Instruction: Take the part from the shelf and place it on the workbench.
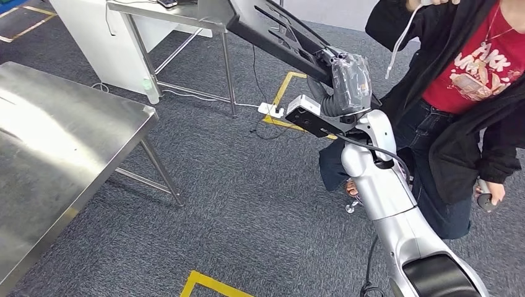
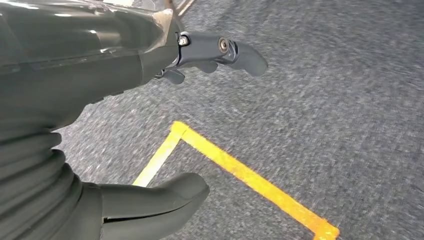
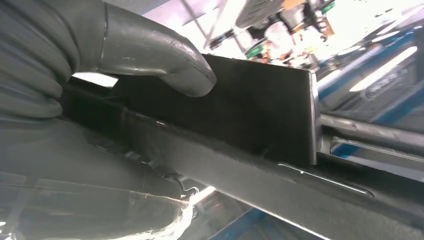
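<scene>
Black part (image 1: 278, 31): gripped by right hand (image 1: 350, 80), thumb (image 3: 160, 60) over its edge, carried above carpet. Left hand (image 2: 200, 55): fingers apart, holding nothing. Steel bench (image 1: 56, 142): well apart from part. Pick done; placing left.

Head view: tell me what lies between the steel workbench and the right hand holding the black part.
Grey carpet separates the shiny steel workbench from the right hand gripping the long black flat part; a table leg and a white power strip with cables are there.

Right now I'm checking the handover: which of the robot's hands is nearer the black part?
Right. The right hand grips the black part; the left hand hangs over carpet, holding nothing.
</scene>
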Controlling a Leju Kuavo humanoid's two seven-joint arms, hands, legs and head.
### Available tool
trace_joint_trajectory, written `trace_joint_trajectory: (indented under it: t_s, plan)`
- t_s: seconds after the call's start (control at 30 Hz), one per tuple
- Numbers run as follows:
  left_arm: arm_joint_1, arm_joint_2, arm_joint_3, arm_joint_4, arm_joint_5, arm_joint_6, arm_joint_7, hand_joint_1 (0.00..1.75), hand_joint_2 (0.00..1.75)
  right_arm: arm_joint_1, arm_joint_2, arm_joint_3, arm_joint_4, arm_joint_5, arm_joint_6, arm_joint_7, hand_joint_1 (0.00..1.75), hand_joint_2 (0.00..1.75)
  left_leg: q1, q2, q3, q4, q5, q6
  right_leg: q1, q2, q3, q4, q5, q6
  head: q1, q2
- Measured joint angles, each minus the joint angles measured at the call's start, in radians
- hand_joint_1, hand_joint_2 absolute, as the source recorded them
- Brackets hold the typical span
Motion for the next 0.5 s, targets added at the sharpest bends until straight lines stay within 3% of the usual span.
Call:
trace_joint_trajectory:
  t_s: [0.03, 0.1, 0.13, 0.2, 0.27, 0.33, 0.37, 0.4, 0.43, 0.5]
  plan:
    - [0.001, 0.000, 0.000, 0.000, 0.000, 0.000, 0.000, 0.00, 1.75, 0.000, 0.000, 0.000, 0.000, 0.000, 0.000, 0.000, 1.75, 1.75, 0.000, -0.009, -0.003, 0.002, -0.001, -0.006, 0.000, 0.003, 0.008, -0.016, 0.007, -0.007, 0.000, 0.000]
    - [0.005, 0.001, 0.000, 0.000, 0.000, 0.000, 0.001, 0.00, 1.75, -0.002, 0.001, 0.003, 0.000, 0.000, 0.001, 0.000, 1.75, 1.75, 0.002, -0.022, -0.008, 0.000, 0.001, -0.018, 0.001, -0.015, 0.010, -0.018, 0.011, -0.024, 0.000, 0.000]
    - [0.006, 0.001, 0.000, 0.000, 0.000, 0.000, 0.001, 0.00, 1.75, -0.005, 0.002, 0.004, 0.000, 0.000, 0.002, 0.001, 1.75, 1.75, 0.002, -0.013, -0.012, 0.004, -0.003, -0.023, -0.001, -0.023, 0.012, -0.021, 0.012, -0.031, -0.001, 0.000]
    - [0.006, 0.002, 0.000, 0.000, -0.001, 0.000, 0.001, 0.00, 1.75, -0.012, 0.003, 0.006, 0.000, 0.000, 0.006, 0.002, 1.75, 1.75, 0.002, 0.039, -0.040, 0.061, -0.038, -0.033, -0.004, -0.042, 0.015, -0.026, 0.014, -0.044, -0.006, 0.000]
    - [0.005, 0.002, 0.000, 0.000, -0.001, 0.000, 0.001, 0.00, 1.75, -0.015, 0.002, 0.006, 0.000, 0.000, 0.010, 0.004, 1.75, 1.75, 0.004, 0.094, -0.101, 0.182, -0.097, -0.042, 0.002, -0.061, 0.016, -0.027, 0.012, -0.052, -0.011, 0.000]
    - [0.006, 0.001, 0.000, 0.000, 0.000, 0.000, 0.001, 0.00, 1.75, -0.015, 0.002, 0.007, 0.001, 0.000, 0.012, 0.006, 1.75, 1.75, 0.008, 0.111, -0.145, 0.262, -0.117, -0.047, 0.006, -0.083, 0.016, -0.027, 0.010, -0.054, -0.011, 0.000]
    - [0.006, 0.000, 0.000, 0.000, 0.001, 0.000, 0.001, 0.00, 1.75, -0.015, 0.002, 0.009, 0.002, 0.000, 0.013, 0.006, 1.75, 1.75, 0.009, 0.114, -0.141, 0.250, -0.102, -0.047, 0.007, -0.093, 0.017, -0.026, 0.009, -0.055, -0.011, 0.000]
    - [0.007, 0.000, 0.000, 0.000, 0.001, 0.000, 0.000, 0.00, 1.75, -0.015, 0.002, 0.011, 0.002, -0.001, 0.014, 0.006, 1.75, 1.75, 0.009, 0.120, -0.117, 0.202, -0.072, -0.044, 0.008, -0.104, 0.018, -0.027, 0.008, -0.055, -0.011, 0.000]
    - [0.007, 0.000, 0.000, 0.000, 0.002, 0.000, -0.001, 0.00, 1.75, -0.016, 0.002, 0.013, 0.002, -0.001, 0.014, 0.007, 1.75, 1.75, 0.007, 0.139, -0.078, 0.129, -0.040, -0.039, 0.009, -0.113, 0.020, -0.027, 0.006, -0.055, -0.011, 0.000]
    - [0.005, 0.001, 0.000, 0.000, 0.002, 0.000, -0.004, 0.00, 1.75, -0.020, 0.001, 0.016, 0.002, -0.001, 0.014, 0.010, 1.75, 1.75, -0.003, 0.172, -0.020, 0.022, -0.005, -0.027, 0.015, -0.132, 0.024, -0.028, 0.003, -0.051, -0.010, 0.000]
